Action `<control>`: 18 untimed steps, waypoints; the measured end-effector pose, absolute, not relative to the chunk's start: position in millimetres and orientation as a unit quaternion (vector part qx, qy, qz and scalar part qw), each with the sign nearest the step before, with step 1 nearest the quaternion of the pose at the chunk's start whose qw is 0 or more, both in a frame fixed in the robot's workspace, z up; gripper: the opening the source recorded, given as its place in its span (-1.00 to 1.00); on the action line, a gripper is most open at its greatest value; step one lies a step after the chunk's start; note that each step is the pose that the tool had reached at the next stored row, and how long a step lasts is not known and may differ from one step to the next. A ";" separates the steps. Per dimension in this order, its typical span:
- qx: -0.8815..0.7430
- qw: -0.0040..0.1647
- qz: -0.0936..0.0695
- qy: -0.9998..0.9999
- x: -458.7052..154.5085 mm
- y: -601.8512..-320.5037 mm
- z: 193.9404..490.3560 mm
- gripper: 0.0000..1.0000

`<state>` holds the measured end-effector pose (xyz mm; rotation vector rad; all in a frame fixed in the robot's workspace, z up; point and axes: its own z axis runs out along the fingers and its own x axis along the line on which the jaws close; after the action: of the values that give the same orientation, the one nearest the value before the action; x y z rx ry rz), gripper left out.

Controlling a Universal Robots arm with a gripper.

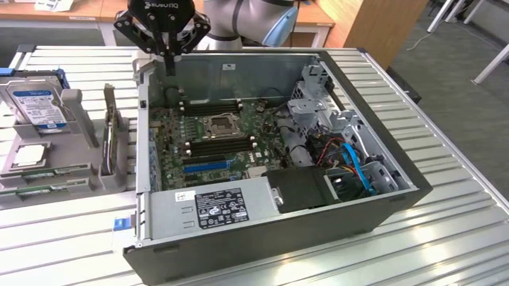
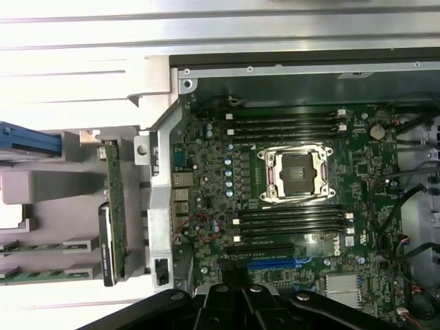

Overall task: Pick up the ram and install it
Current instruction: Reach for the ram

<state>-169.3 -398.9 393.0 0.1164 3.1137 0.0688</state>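
1. Surface (image 1: 445, 238): slatted metal. It carries everything listed below except the hand.
2. Computer case (image 1: 318, 238): dark, lying on its side with the panel off. It contains items 3 and 5, plus blue cables (image 1: 354, 164) near the exterior view's right.
3. Motherboard (image 1: 176, 164): green, and fitted with a bare CPU socket (image 1: 219, 125), black memory slots (image 1: 219, 146) on both sides of it, and a blue expansion slot (image 1: 208, 165).
4. Holder (image 1: 80, 119): grey, beside the case on the exterior view's left. It contains items 7 and 8.
5. Power supply (image 1: 171, 208): grey box inside the case's near edge. We cannot read the print on its black label (image 1: 220, 207).
6. Hand (image 1: 169, 62): black, marked ROBOTIQ. Its fingers are fully closed with nothing between them, and it hangs above the case's far rim.
7. Hard drive (image 1: 36, 104): stands upright. Its blue-and-white label is illegible to us.
8. Ram (image 2: 115, 206): green stick on edge in the holder, well apart from the hand.
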 end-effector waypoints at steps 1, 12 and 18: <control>0.037 0.012 0.022 0.999 -170.8 -398.9 393.0 -0.80; 0.037 0.012 0.022 0.999 -188.5 -398.5 392.6 -0.80; 0.037 0.012 0.022 0.999 -199.0 -398.4 392.4 -0.80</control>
<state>-199.0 -398.4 392.4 0.1167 3.1137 0.0688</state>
